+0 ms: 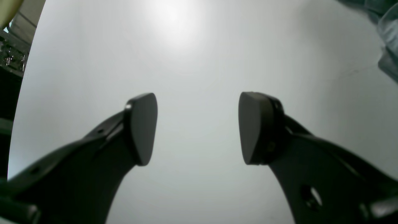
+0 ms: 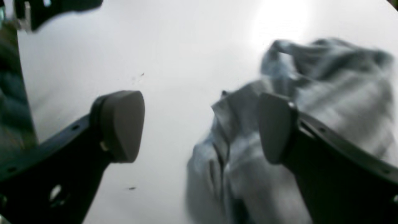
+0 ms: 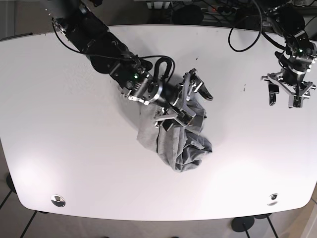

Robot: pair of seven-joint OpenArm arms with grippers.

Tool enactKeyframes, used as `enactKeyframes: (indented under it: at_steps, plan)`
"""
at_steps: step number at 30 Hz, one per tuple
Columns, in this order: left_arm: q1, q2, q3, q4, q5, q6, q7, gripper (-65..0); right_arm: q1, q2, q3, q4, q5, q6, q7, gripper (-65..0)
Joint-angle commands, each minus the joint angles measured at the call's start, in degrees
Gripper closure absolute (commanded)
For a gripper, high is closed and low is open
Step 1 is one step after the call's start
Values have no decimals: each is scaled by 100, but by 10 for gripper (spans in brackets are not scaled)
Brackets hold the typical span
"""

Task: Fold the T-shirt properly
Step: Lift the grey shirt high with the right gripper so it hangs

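Note:
A grey T-shirt [image 3: 176, 136] lies crumpled in a heap near the middle of the white table [image 3: 74, 148]. It fills the right half of the right wrist view [image 2: 326, 102], and an edge shows at the top right of the left wrist view [image 1: 387, 40]. My right gripper [image 3: 190, 101] is open just above the heap's upper part; in its own view [image 2: 200, 127] one finger is over the cloth, the other over bare table. My left gripper [image 3: 285, 96] is open and empty over bare table at the right, far from the shirt; its own view [image 1: 197, 127] shows the jaws apart.
Cables [image 3: 247, 29] run off the table's back edge to the right-side arm. Round fittings sit at the front left [image 3: 58, 200] and front right [image 3: 272, 198] of the table. Chair or stand feet [image 3: 242, 225] show below the front edge.

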Motion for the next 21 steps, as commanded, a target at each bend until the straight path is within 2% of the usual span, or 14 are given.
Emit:
enactKeyframes:
  at_steps: [1, 5, 11, 17, 18, 20, 21]
  plan:
    - [-57, -64, -13, 110, -69, 17, -118, -374, 562, -117, -268, -571, -81, -8, 153, -531]
    - [-65, -64, -4, 101, -69, 17, -118, -374, 1160, -354, -655, -1740, -81, -8, 153, -531]
    - [-65, -46, 22, 101, -69, 17, -118, -374, 1476, -460, -1323, -2584, -107, -8, 170, -531]
    - [-92, 130, 22, 101, -69, 17, -118, -374, 1230, -477, -1270, -2690, -1180, -8, 197, -530]
    - [-92, 138, 22, 101, -69, 17, -118, -374, 1195, -477, -1129, -2690, -1312, -8, 197, -515]
    - [-83, 147, 31, 101, -69, 17, -118, -374, 1072, -477, -865, -2690, -1373, -8, 205, -415]
    - [-83, 147, 31, 101, -69, 17, -118, -374, 1046, -477, -742, -2681, -1373, -8, 267, -330]
